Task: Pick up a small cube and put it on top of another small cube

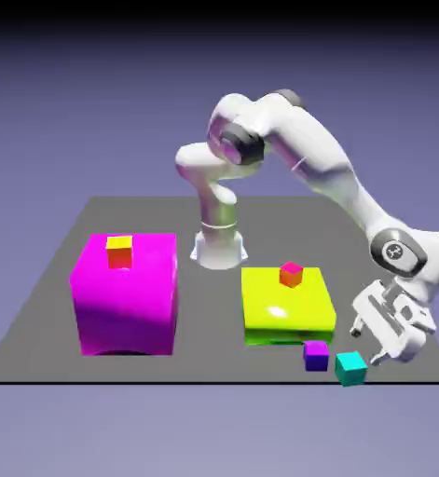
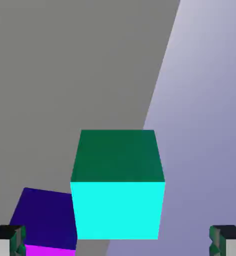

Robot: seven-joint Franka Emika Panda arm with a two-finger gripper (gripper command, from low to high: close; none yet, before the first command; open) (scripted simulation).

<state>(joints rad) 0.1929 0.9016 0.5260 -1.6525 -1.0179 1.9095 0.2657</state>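
At the left of the exterior view, a big magenta block (image 1: 125, 296) stands on the grey table (image 1: 36, 307), and the small cube with the yellow top (image 1: 119, 252), the one to be stacked on, sits on its upper face. Toward the middle lies a flat yellow-green block (image 1: 286, 307) carrying a small red-pink cube (image 1: 291, 274). Near the table's front edge, right of that, a small purple cube (image 1: 316, 355) rests just beside the small teal cube (image 1: 350, 368), the one to be picked up. The claw (image 1: 367, 347) hovers low at the far right, just beside the teal cube, its jaws spread wide and holding nothing; in the hand view the teal cube sits centred ahead between the fingertips (image 2: 7, 241). Nothing seems done yet: grasping, lifting, carrying left and setting down all remain.
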